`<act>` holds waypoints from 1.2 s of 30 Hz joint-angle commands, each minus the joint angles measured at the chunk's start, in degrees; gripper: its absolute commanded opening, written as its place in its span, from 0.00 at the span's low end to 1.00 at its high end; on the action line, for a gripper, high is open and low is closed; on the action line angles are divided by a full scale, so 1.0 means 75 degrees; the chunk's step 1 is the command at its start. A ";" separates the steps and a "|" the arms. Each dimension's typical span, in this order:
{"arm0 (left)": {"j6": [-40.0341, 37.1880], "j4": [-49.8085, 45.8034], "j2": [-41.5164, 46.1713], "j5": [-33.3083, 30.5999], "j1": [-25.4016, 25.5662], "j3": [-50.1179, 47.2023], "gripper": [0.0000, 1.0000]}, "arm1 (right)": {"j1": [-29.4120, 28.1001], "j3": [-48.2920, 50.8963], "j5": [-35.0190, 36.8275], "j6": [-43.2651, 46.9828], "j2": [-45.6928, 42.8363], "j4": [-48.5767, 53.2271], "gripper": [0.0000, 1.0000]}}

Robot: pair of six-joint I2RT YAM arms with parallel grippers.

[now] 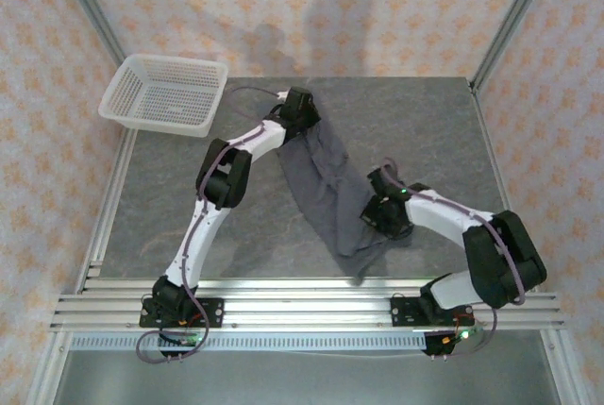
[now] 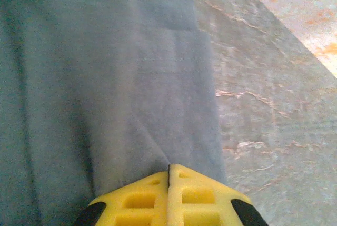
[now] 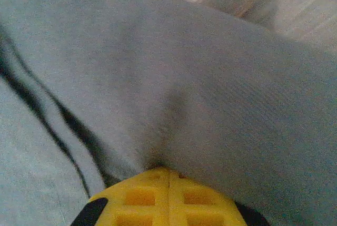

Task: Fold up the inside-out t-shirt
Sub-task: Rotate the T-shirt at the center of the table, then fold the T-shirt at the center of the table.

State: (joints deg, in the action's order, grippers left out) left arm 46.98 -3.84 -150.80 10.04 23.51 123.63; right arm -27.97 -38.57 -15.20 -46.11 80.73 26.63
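We find the inside-out t-shirt (image 1: 326,188) bunched in a diagonal band across the centre of the table (image 1: 425,131). The left fingers (image 2: 142,197) are clamped on its upper end, the right fingers (image 3: 137,197) on fabric near its lower right edge. A white basket (image 1: 165,93) stands at upper left.

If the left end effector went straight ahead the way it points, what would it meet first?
The t-shirt, it seems: the left end effector is shut on its cloth, which spreads directly ahead.
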 commanded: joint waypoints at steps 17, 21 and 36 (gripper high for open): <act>-0.0768 -0.0818 0.1494 0.1192 -0.0529 0.1331 0.23 | -0.3147 -0.1929 0.0326 -0.1288 0.0294 -0.0444 0.00; -0.0936 0.0006 0.3867 0.1475 -0.0580 -0.1425 0.31 | -0.3049 -0.1489 0.2840 -0.0493 -0.1587 0.1295 0.04; -0.1408 -0.2188 1.1655 0.1142 -0.0322 -0.9690 0.52 | -0.1322 0.0408 -0.1171 0.1600 -0.1772 -0.2084 0.47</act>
State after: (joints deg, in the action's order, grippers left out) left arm 37.50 -11.31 -66.57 19.07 20.43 57.93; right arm -38.20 -36.62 -15.90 -35.00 64.07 21.54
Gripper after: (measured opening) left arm 0.505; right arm 0.471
